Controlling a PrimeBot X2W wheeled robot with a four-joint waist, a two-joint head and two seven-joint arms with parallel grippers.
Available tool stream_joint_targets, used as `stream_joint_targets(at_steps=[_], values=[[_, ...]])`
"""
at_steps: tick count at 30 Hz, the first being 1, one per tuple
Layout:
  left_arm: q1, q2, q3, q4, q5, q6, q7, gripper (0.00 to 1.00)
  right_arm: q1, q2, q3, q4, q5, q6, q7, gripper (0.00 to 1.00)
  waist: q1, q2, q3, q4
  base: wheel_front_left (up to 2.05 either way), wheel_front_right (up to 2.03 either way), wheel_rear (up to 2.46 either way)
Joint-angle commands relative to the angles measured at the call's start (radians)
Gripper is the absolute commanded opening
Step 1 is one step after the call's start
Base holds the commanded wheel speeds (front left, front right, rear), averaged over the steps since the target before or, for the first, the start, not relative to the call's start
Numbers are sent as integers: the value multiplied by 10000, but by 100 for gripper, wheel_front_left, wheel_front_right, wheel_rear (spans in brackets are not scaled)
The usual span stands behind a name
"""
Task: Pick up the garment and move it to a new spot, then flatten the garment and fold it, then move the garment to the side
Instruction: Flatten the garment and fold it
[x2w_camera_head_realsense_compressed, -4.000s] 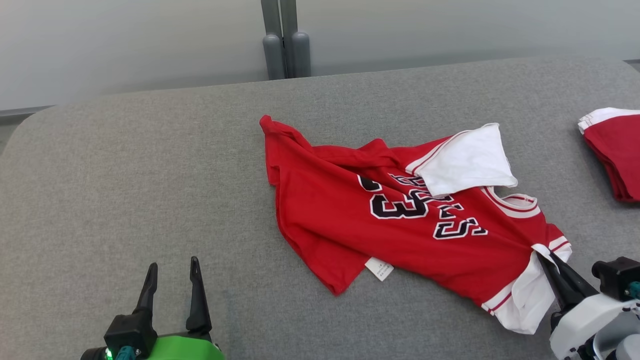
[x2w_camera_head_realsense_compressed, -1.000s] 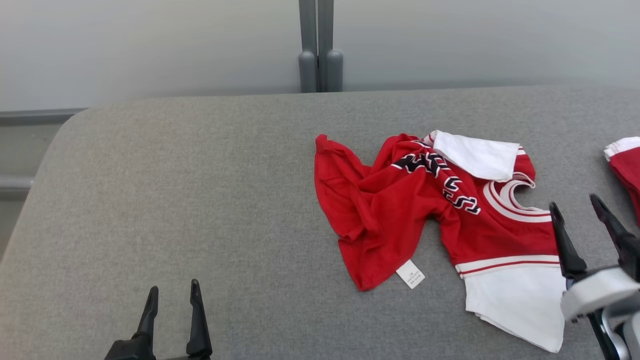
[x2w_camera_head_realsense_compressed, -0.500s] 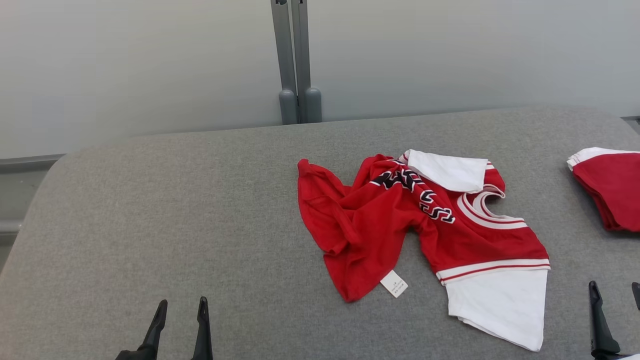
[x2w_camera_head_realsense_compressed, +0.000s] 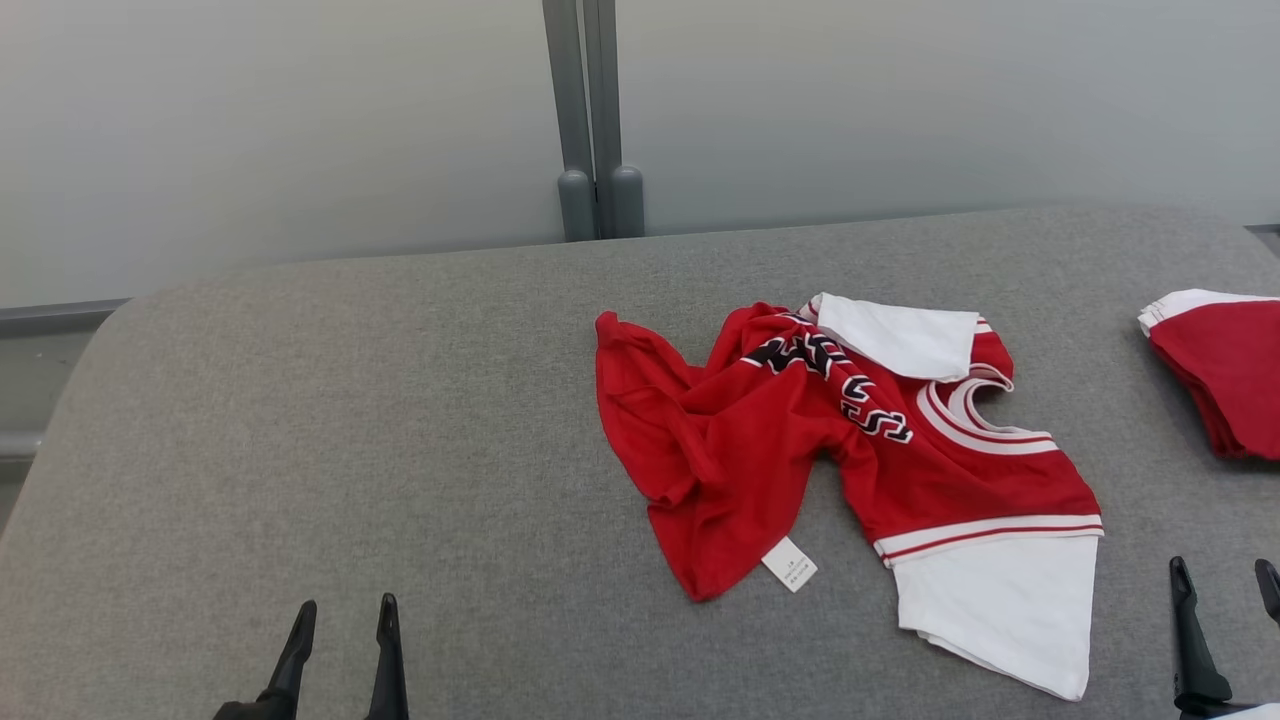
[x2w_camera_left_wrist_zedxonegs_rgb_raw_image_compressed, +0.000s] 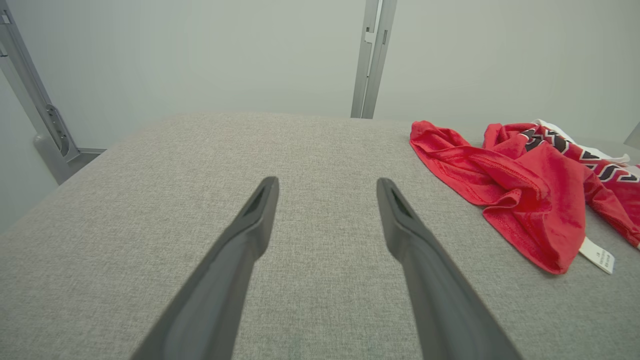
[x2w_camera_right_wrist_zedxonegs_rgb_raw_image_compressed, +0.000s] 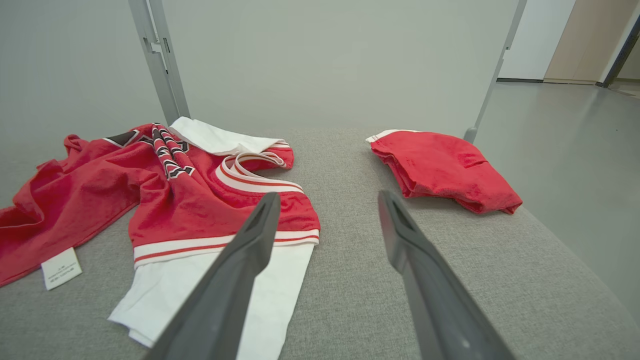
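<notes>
Grey padded worktop. Crumpled red-and-white garment right of centre. Near front edge, left gripper and right gripper, both spread wide, empty. Folded red pile, perhaps several pieces, at right edge.

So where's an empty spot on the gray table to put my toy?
The big bare stretch of gray table left of the crumpled red jersey is free. A narrower strip lies between the jersey and the folded red garment. The right side is crowded.

Two garments, crumpled garment and folded garment; two hands, left hand and right hand; one table.
</notes>
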Motion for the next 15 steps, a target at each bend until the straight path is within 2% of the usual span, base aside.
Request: stream_joint_targets(at_steps=[1, 11, 15], values=[[-68, 27, 16, -6, -60, 1, -28, 100, -109, -32, 4, -46, -33, -8, -41, 100, 0, 0, 8, 7, 0, 0, 0], [-111, 27, -20, 75, 21, -45, -28, 100, -159, -82, 251, -22, -6, -7, -41, 100, 0, 0, 47, -10, 0, 0, 0], [-410, 20, -541, 154, -307, -56, -28, 100, -205, -138, 593, 224, 92, -7, -41, 100, 0, 0, 200, -63, 0, 0, 0]])
